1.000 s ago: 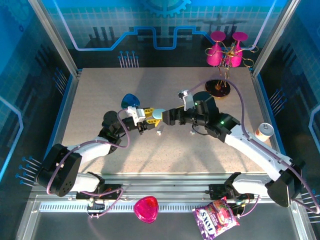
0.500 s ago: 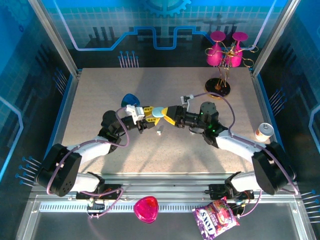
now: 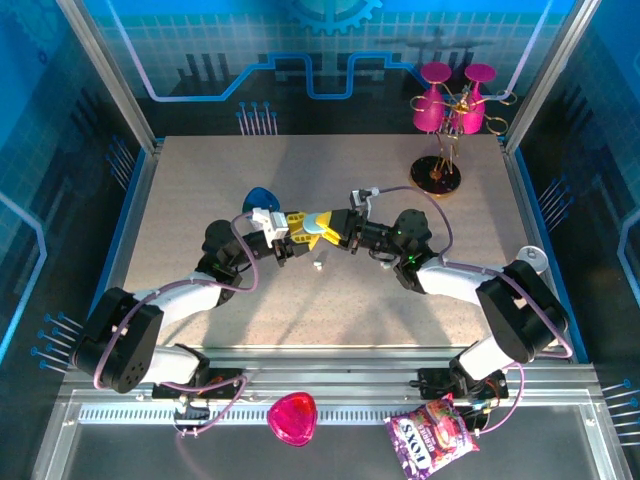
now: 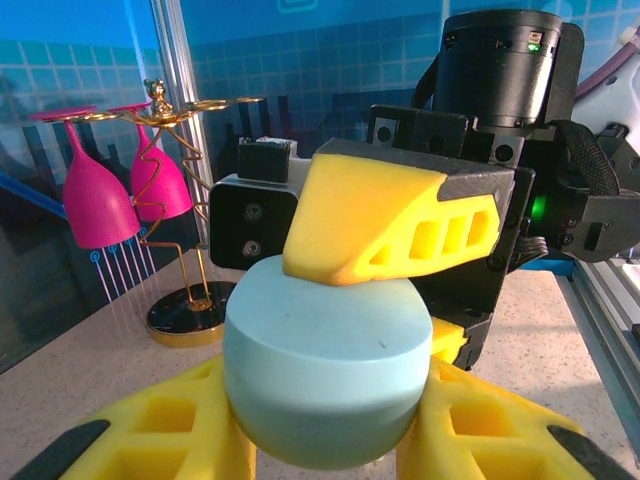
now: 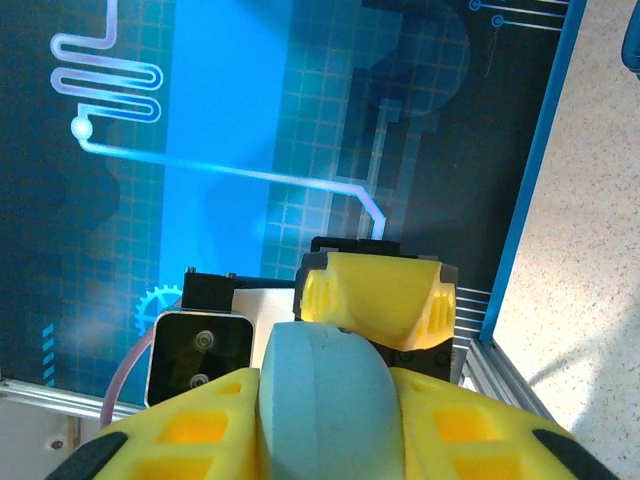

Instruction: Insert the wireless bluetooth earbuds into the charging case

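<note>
Both grippers sat mid-frame in the top view, left gripper (image 3: 310, 228) and right gripper (image 3: 330, 231) each clamped on the case (image 3: 318, 223). Wrist views showed us yellow fingers (image 4: 150, 440) flush against it. From above we saw an earbud (image 3: 318, 266) on the table (image 3: 200, 200) just below.

Pink wine glasses (image 3: 430, 110), snack packet (image 3: 432, 437)

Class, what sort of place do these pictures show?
Likely a robot test cell: left arm and right arm bolted by a rail, holding a case over a table walled by blue circuit-print panels.
</note>
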`<state>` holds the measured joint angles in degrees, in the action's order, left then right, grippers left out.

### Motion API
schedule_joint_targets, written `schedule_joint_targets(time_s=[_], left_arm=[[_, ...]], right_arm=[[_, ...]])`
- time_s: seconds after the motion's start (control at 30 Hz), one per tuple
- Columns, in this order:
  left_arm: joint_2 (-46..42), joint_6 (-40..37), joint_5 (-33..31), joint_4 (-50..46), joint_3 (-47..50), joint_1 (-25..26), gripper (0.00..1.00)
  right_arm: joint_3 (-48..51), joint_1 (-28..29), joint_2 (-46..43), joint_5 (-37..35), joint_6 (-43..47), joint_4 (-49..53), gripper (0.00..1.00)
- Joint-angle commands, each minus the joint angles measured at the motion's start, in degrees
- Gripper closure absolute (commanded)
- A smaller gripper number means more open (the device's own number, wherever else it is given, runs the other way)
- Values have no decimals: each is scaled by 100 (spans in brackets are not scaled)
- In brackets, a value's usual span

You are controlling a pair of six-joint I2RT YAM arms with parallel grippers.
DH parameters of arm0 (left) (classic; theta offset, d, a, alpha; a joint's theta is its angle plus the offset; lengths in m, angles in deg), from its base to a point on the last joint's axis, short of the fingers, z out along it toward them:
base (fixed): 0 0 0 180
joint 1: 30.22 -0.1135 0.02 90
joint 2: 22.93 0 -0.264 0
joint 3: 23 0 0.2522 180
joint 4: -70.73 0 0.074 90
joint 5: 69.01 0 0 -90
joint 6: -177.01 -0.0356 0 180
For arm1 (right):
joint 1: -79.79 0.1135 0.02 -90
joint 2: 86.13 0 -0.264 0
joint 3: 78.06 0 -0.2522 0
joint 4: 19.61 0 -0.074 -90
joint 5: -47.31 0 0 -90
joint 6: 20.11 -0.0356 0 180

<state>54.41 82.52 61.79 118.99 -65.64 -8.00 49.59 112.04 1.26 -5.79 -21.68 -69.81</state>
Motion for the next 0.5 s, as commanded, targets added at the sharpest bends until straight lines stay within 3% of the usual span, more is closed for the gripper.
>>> schedule_joint_targets(time_s=[0.0, 0.1, 0.23, 0.37, 0.47], left_arm=[[-61, -59, 101, 179, -161, 8, 70], [-69, -79, 28, 158, -144, 6, 59], [-163, -154, -214, -136, -108, 10, 32], [-304, -397, -494, -681, -3, 14, 9], [-375, -496, -645, -893, 130, 33, 1]], right_arm=[[49, 71, 0, 34, 114, 46, 74], [61, 34, -73, -17, 301, 255, 75], [174, -144, -226, -159, 717, 546, 76], [184, -408, -355, -324, 1524, 1516, 78], [-5, -614, -322, -519, 2351, 2419, 78]])
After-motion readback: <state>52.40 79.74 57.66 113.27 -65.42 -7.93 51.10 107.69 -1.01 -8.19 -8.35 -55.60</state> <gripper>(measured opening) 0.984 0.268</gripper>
